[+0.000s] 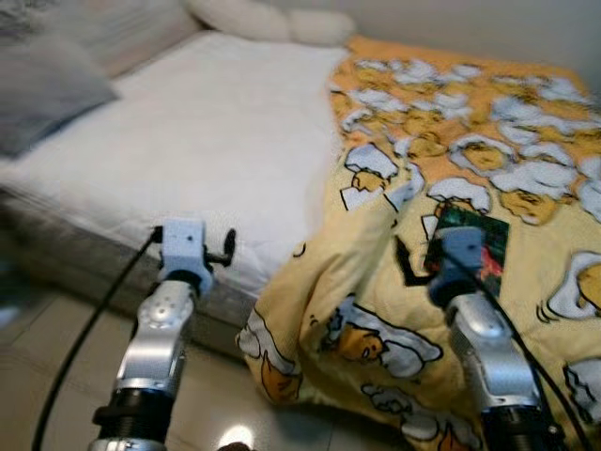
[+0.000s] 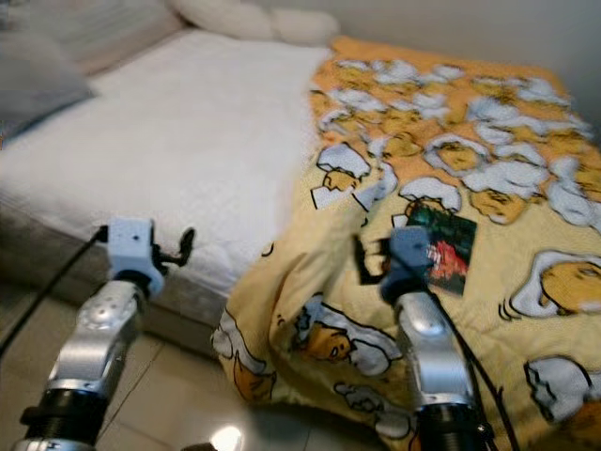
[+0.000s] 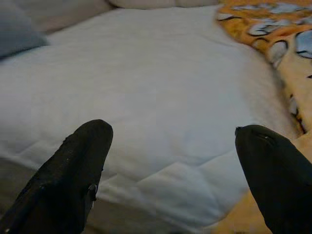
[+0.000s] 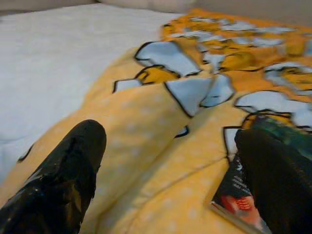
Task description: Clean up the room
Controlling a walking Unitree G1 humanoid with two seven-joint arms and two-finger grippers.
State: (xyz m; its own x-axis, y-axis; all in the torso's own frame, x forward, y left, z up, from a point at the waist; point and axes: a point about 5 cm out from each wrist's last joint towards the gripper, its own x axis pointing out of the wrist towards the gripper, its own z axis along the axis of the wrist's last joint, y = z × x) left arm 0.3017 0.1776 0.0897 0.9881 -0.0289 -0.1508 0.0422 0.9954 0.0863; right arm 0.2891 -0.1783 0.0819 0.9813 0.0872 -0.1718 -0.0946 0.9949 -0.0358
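Observation:
A yellow blanket [image 1: 470, 122] with cartoon prints covers the right half of the bed and hangs over its front edge. A dark green and red book [image 2: 441, 240] lies flat on it. My right gripper [image 4: 170, 141] hovers open just above the blanket, with the book [image 4: 243, 195] beside one finger. The bare white mattress [image 1: 207, 132] takes up the left half of the bed. At its front edge my left gripper [image 3: 170, 141] is open, with nothing between its fingers.
A grey pillow [image 1: 42, 89] lies at the far left of the bed, and white pillows [image 1: 272, 19] sit along the wall at the back. Pale floor tiles [image 1: 47, 357] run in front of the bed.

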